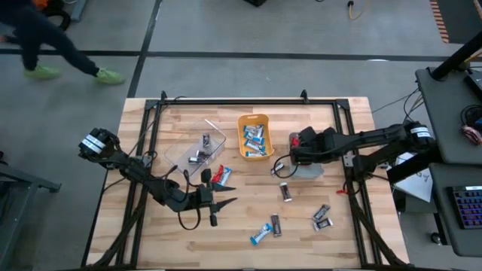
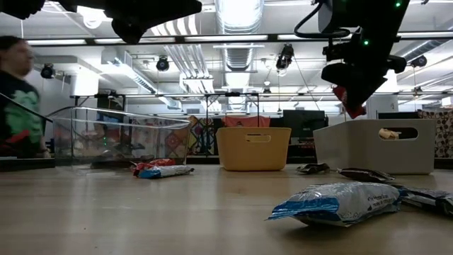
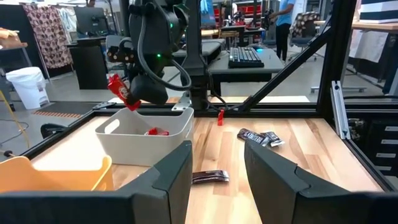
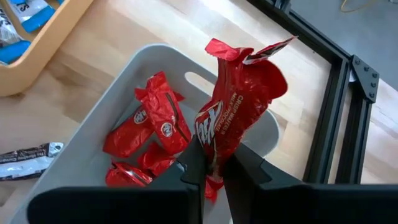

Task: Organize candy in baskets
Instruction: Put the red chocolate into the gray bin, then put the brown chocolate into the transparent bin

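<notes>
My right gripper (image 4: pixel 212 165) is shut on a red candy (image 4: pixel 239 106) above the grey basket (image 1: pixel 309 167), which holds several red candies (image 4: pixel 155 124). In the low view the red candy (image 2: pixel 352 106) hangs over the grey basket's rim (image 2: pixel 375 145). My left gripper (image 1: pixel 220 211) is open and empty above the table's near middle, close to a red and a blue candy (image 1: pixel 221 177). The orange basket (image 1: pixel 254 135) holds blue candies. The clear basket (image 1: pixel 197 147) holds dark ones. Dark and blue candies (image 1: pixel 267 229) lie loose on the table. My right gripper pinches one end of the red candy's wrapper (image 4: pixel 211 152) between its two fingers. The fingers come from above, pointing down. The rest of the candy (image 3: pixel 121 90) sticks out past the fingertips and hangs clear above the grey basket's opening.
Loose dark candies lie near the grey basket (image 1: pixel 286 192) and toward the near right (image 1: pixel 321 217). A black frame (image 1: pixel 354 150) runs round the table. A person (image 2: pixel 14 92) moves beyond the table's far left.
</notes>
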Controlling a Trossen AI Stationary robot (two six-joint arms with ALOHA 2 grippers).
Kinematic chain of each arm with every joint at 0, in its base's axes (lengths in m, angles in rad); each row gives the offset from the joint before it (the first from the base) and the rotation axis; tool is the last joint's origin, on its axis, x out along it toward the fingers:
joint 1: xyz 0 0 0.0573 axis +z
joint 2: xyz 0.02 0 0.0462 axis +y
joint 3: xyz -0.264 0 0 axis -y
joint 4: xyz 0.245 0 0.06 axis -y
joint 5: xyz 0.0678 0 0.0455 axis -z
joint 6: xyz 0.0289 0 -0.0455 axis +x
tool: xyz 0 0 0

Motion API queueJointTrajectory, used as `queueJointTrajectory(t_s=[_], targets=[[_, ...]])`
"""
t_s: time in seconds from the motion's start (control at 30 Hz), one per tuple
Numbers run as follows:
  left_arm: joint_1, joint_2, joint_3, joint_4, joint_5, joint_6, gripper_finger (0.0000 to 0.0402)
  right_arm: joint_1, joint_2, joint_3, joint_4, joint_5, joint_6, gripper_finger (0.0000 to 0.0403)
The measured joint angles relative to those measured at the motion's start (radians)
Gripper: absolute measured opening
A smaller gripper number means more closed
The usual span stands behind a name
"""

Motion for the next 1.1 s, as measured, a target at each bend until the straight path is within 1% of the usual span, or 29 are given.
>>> queueJointTrajectory(t_s=[0.13, 0.23, 0.47, 0.63, 0.73, 0.87, 1.1], targets=[[0.0, 0.0, 0.0, -0.002, 0.0, -0.007, 0.0131, 0.0, 0.001, 0.0, 0.0, 0.0, -0.009, 0.0036], [0.0, 0.0, 0.0, -0.008, 0.0, -0.014, 0.0131, 0.0, 0.001, 0.0, 0.0, -0.018, -0.01, 0.005], [0.0, 0.0, 0.0, -0.023, 0.0, -0.031, 0.0131, 0.0, 0.001, 0.0, 0.0, -0.02, -0.007, 0.0117], [0.0, 0.0, 0.0, -0.023, 0.0, -0.034, 0.0131, 0.0, 0.0, 0.003, -0.002, -0.032, -0.011, 0.0147], [0.0, 0.0, 0.0, -0.022, 0.0, -0.042, 0.0131, 0.001, -0.002, 0.033, -0.002, -0.108, -0.03, 0.0152], [0.0, 0.0, 0.0, -0.022, 0.0, -0.057, 0.0131, 0.023, -0.002, 0.085, 0.004, -0.21, -0.067, 0.0148], [0.0, 0.0, 0.0, -0.039, 0.001, -0.076, 0.0131, 0.122, -0.003, 0.162, 0.013, -0.378, -0.146, 0.0142]])
